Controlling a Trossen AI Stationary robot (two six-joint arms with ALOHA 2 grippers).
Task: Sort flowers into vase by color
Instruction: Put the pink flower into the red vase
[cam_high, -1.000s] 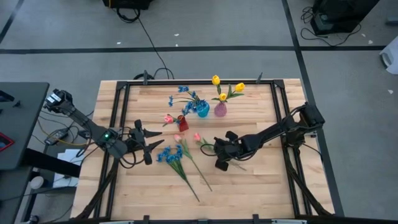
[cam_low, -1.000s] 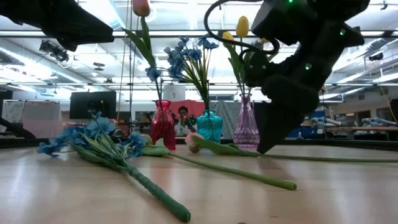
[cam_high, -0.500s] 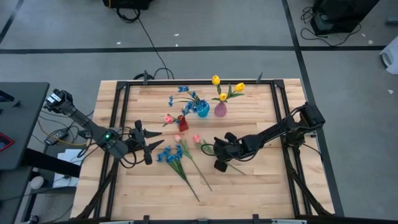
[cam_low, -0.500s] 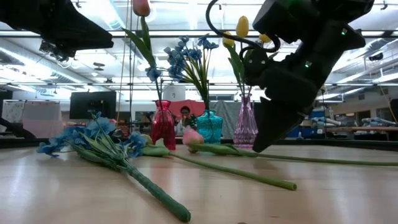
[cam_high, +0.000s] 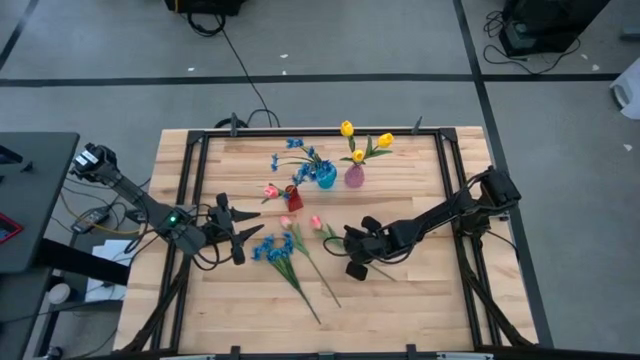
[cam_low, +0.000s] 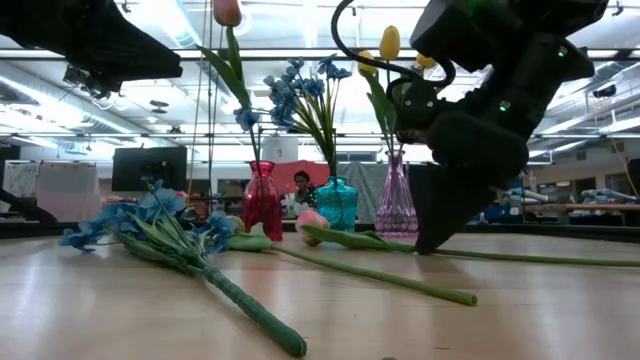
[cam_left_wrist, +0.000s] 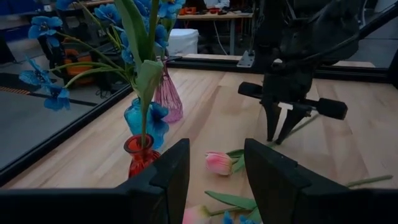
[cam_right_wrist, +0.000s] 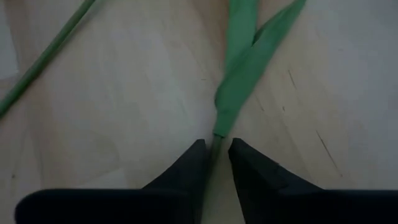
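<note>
My right hand (cam_high: 352, 253) has dropped lower onto the bench and its fingers (cam_right_wrist: 186, 168) have narrowed around the pink tulip stem (cam_right_wrist: 217, 144). The pink tulip (cam_low: 312, 222) head shifted slightly, lifting a bit off the bench.

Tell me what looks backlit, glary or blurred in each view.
Low view: ceiling strip lights glare, leaving the right gripper a dark silhouette. Right wrist view: the green stem is soft and very close. Left wrist view: near fingers blurred. High view: even light.
</note>
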